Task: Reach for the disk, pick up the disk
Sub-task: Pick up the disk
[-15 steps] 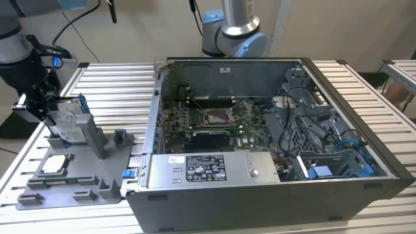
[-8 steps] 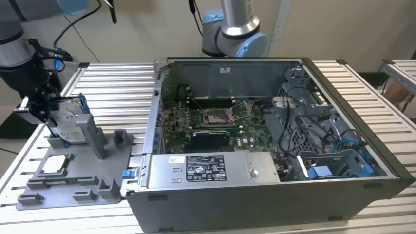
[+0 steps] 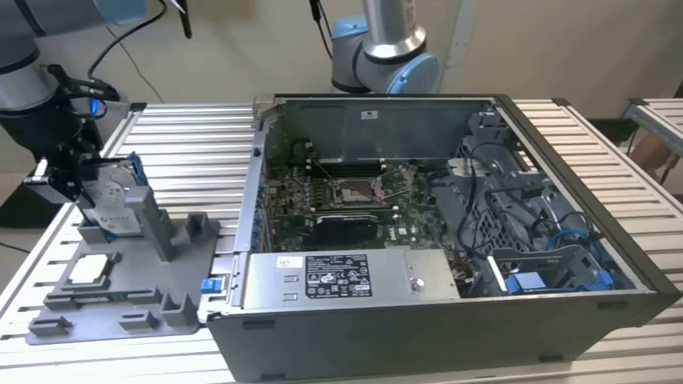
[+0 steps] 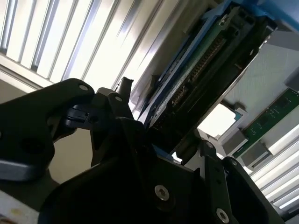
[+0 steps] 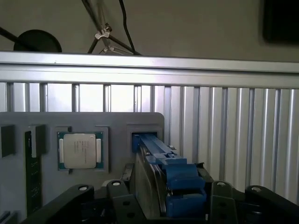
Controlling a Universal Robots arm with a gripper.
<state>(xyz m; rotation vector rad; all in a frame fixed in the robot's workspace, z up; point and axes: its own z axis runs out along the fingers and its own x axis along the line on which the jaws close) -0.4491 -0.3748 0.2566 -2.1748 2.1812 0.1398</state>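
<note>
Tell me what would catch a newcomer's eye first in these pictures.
The large open grey metal computer case takes up the middle and the exterior view's right. On the exterior view's left, the black gripper is at the flat silver-grey disk with a blue plastic frame, which stands on edge in a grey plastic fixture tray. A small square silver chip lies flat on the same tray.

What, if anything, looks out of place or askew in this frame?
Nothing stands out. The disk stands on edge in the grey fixture with the gripper around it, and the chip lies flat in its pocket.
</note>
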